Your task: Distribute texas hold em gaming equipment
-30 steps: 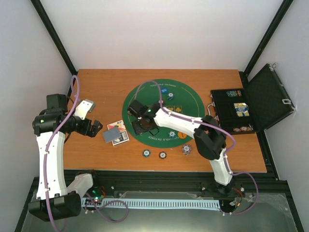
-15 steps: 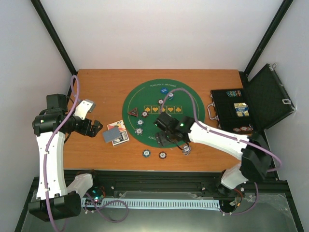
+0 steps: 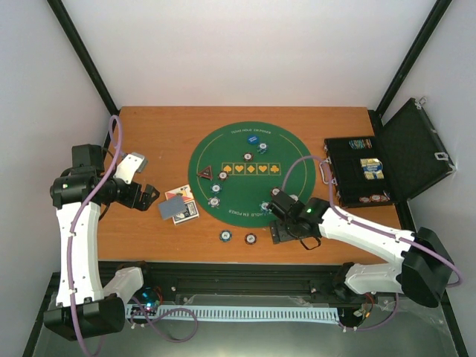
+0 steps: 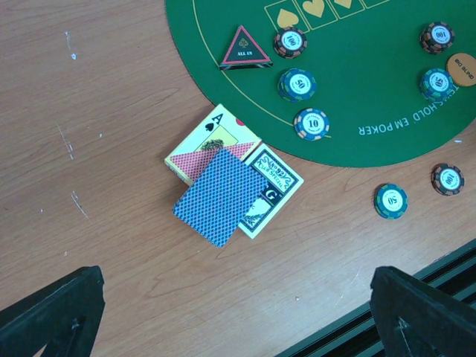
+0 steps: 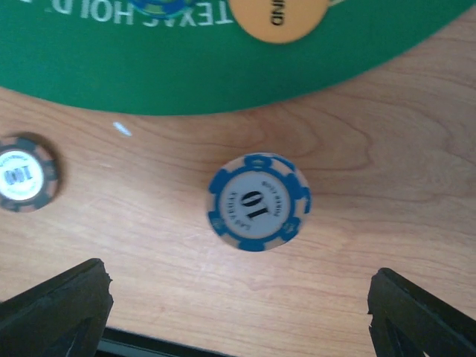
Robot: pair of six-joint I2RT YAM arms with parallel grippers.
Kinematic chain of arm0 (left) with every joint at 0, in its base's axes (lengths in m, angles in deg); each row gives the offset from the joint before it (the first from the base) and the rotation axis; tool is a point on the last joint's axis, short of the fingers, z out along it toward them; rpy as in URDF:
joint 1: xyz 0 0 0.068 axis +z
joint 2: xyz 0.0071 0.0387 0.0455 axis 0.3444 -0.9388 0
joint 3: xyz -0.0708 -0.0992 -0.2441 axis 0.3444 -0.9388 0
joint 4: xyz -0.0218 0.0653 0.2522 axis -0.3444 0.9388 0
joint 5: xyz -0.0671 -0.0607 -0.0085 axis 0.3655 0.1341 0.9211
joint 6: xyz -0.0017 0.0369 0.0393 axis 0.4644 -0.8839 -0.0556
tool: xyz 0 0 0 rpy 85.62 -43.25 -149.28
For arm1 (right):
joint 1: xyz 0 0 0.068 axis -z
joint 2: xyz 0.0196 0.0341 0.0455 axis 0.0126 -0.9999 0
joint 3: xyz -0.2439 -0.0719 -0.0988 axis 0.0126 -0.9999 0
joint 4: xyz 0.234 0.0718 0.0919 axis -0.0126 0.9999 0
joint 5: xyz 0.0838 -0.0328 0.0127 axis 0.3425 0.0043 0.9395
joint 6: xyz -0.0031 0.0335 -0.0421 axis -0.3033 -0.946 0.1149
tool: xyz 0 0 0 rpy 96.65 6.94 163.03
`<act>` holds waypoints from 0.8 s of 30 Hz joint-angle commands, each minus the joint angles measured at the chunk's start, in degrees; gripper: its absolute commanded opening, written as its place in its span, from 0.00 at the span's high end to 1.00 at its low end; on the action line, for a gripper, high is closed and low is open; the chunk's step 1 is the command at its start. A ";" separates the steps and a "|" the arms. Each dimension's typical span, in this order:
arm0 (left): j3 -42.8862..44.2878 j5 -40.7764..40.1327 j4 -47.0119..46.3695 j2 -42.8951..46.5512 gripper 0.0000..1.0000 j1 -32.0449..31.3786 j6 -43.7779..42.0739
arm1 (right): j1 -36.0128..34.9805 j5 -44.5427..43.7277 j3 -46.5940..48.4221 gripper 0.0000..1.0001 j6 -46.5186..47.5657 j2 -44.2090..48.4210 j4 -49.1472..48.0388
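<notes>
Black right fingers (image 5: 56, 312) wide apart over blue 10 chip (image 5: 258, 201)

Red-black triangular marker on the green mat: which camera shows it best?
Left wrist: the red-black triangular marker is large and sharp, ALL IN lettering readable. Top external shows only a tiny dark triangle; right wrist misses it.

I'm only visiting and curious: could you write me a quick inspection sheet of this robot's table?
Surface: wooden table, round green mat on it.
Job's things: cards beside the mat; chips, triangular marker on it; blue 10 chip on bare wood.
Clutter: nothing seen.
Grippers: left gripper open above the cards; right gripper open over that chip.
Cables: purple cables along both arms.
Surroundings: white walls; open black case at right.
</notes>
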 commanded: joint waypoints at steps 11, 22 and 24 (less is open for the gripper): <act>1.20 0.31 0.14 0.05 0.00 0.19 -0.04 | 6.26 3.90 -2.58 0.11 2.91 -4.05 -7.31; 1.29 0.25 -0.12 0.00 0.00 0.21 0.18 | 6.92 4.18 -4.60 0.29 2.93 -6.28 -9.58; 1.21 0.06 -0.08 0.11 0.00 0.16 0.04 | 6.96 4.14 -5.00 0.31 2.93 -6.56 -10.03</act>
